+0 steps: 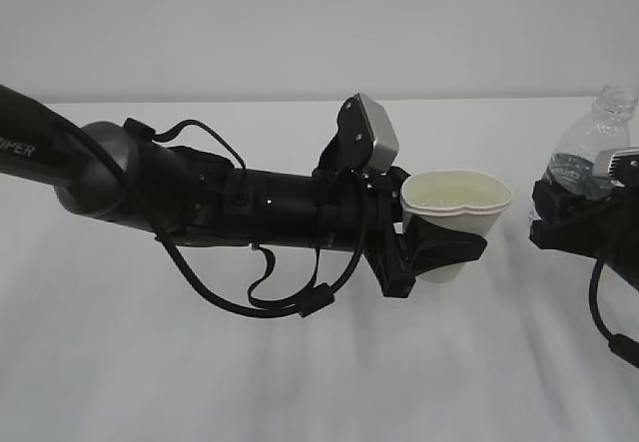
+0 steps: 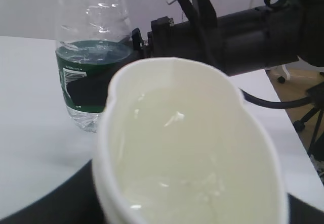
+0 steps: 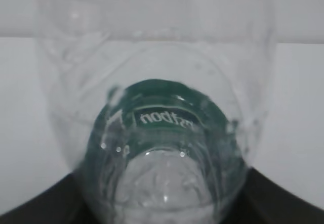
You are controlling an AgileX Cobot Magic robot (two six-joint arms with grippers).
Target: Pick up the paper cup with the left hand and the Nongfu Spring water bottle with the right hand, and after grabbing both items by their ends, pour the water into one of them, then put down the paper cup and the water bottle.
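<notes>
The off-white tapered paper cup (image 2: 190,148), holding clear water (image 2: 177,183), is squeezed in the left end effector (image 1: 439,247); the right end effector (image 1: 559,213) clamps the clear green-labelled plastic bottle (image 1: 589,153) upright over the white tabletop (image 1: 300,372).

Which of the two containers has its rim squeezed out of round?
The paper cup in the left gripper; the water bottle keeps its round neck.

Broad white matte tabletop (image 1: 300,382), smooth, softly and evenly lit, crossed by faint blurred shadows. Behind it, plain pale grey wall (image 1: 300,23). Past the table's right edge, brownish floor (image 2: 304,107) with dark wheeled chair base (image 2: 309,120), partly hidden.
</notes>
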